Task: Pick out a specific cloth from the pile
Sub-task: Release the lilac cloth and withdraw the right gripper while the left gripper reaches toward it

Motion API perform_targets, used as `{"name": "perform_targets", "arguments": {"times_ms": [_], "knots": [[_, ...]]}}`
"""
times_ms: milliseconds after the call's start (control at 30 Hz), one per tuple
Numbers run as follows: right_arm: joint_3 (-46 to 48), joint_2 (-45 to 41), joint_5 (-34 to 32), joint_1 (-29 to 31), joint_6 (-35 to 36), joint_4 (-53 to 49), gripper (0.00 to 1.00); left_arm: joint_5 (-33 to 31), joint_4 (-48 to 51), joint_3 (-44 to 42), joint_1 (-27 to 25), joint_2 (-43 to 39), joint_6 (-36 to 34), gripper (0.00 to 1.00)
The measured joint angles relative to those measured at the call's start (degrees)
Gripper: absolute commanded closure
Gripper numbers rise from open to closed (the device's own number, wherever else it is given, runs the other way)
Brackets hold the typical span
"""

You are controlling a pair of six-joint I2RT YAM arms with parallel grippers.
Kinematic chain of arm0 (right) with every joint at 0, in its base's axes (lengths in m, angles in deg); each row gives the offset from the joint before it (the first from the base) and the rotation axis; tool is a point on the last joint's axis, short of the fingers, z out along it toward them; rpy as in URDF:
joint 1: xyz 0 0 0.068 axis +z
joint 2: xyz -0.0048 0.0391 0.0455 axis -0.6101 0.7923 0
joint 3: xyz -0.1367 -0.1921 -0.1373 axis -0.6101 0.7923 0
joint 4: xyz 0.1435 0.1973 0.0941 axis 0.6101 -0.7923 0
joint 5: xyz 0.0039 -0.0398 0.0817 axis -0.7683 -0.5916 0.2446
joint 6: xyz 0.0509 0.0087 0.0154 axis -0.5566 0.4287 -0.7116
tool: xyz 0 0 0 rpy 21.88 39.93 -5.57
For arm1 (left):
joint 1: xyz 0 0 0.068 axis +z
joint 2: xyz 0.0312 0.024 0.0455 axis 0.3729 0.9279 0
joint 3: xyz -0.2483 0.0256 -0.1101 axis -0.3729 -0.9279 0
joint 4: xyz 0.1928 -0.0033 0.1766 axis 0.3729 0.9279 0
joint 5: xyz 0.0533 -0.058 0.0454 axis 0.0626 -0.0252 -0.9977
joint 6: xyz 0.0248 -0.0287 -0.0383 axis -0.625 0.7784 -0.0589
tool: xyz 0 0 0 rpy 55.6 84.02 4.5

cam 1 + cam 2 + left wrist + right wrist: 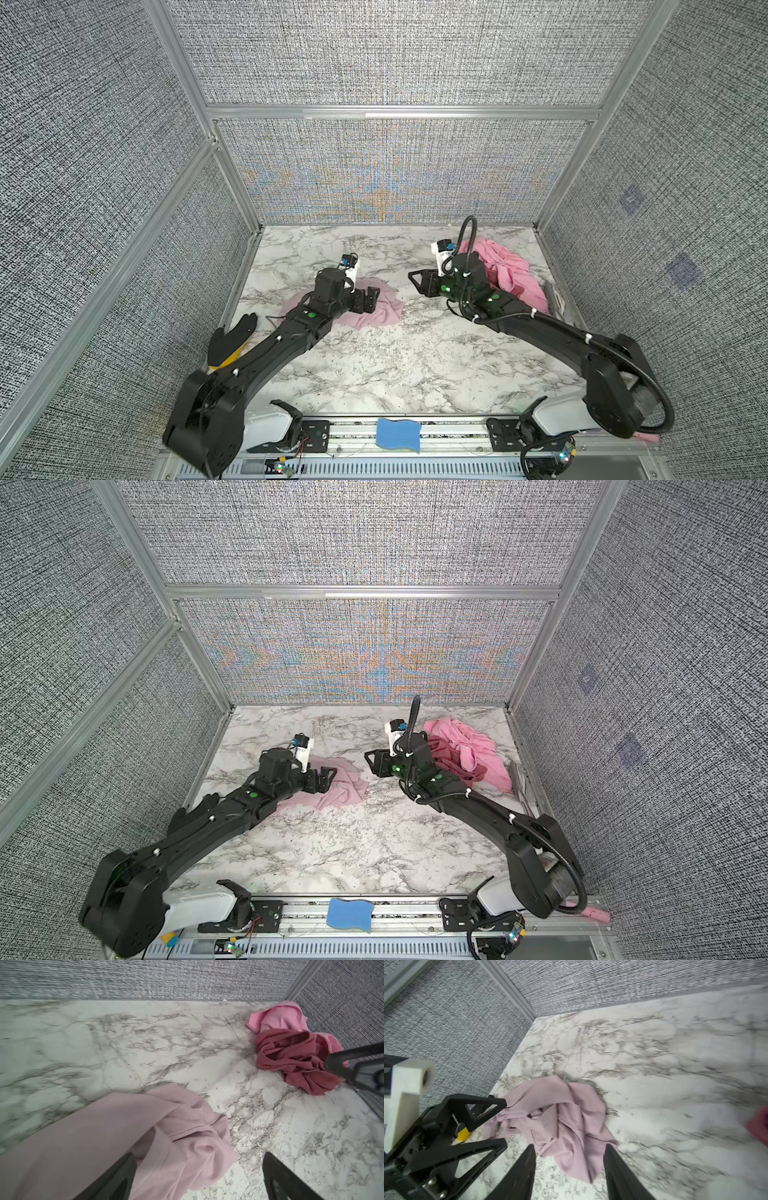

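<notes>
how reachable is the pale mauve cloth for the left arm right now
Likely yes: the left gripper hangs open right over the cloth, which lies alone on the table, well apart from the pile, with nothing covering it.

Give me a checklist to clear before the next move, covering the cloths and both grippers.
1. Mauve cloth apart from the pile: ok, bare table lies between them.
2. Pile shows only the bright pink cloth and the dark red cloth: ok.
3. Left gripper open: ok, jaws wide, over the mauve cloth.
4. Left gripper clear of the mauve cloth: ok, though they overlap in the left wrist view.
5. Right gripper empty: ok, jaws apart, nothing between them.
</notes>
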Motion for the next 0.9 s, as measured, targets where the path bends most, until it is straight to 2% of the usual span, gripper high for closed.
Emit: {"name": "perform_targets", "arguments": {"times_ms": [167,333,667,800,900], "knots": [[5.60,-6.69,-3.78,-2.27,0.63,-5.29,0.46,2.91,-2.91,6.21,-3.04,13.03,0.07,0.12],[8.13,-10.91,-5.73,-4.66,1.20,-7.39,0.46,4.07,-1.25,14.47,-6.01,22.10,0.02,0.19],[8.37,-11.19,-4.83,-7.08,1.64,-8.72,0.46,0.81,3.34,18.75,-9.73,28.98,-0.15,0.31],[8.59,-11.30,-4.09,-7.28,1.64,-8.70,0.46,-0.66,5.07,19.89,-11.21,30.84,0.02,0.46],[8.81,-11.54,-4.07,-7.30,1.62,-8.70,0.46,-1.97,5.84,20.22,-11.45,32.00,0.15,0.50]]}}
